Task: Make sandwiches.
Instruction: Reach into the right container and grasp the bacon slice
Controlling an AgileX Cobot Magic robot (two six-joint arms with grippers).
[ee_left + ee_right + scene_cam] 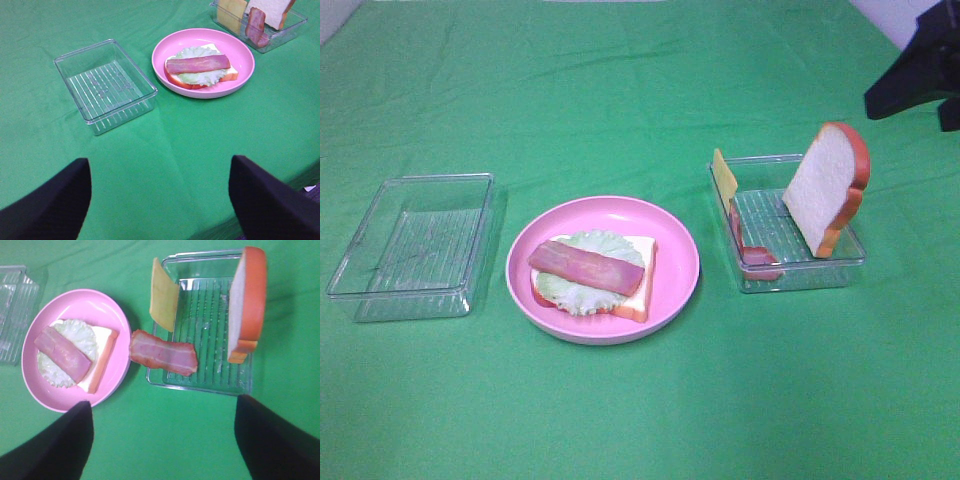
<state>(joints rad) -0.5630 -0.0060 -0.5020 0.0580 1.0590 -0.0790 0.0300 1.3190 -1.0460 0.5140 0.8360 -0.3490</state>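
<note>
The sandwich in the making lies on the round pink plate (675, 250): a white bread slice (638, 270), pale green lettuce (582, 295) and a pink-red bacon strip (586, 267) on top. A second bread slice (825, 190) stands upright in the right clear container (820, 270). A yellow cheese slice (724, 175) and another bacon strip (758, 258) lean on its left wall. My left gripper (159, 165) is open and empty, hanging near the table's front edge. My right gripper (162, 405) is open and empty to the right of the container and plate.
An empty clear container (415, 245) sits left of the plate on the green cloth (640, 90). A black part of the right arm (920, 70) shows at the far right corner.
</note>
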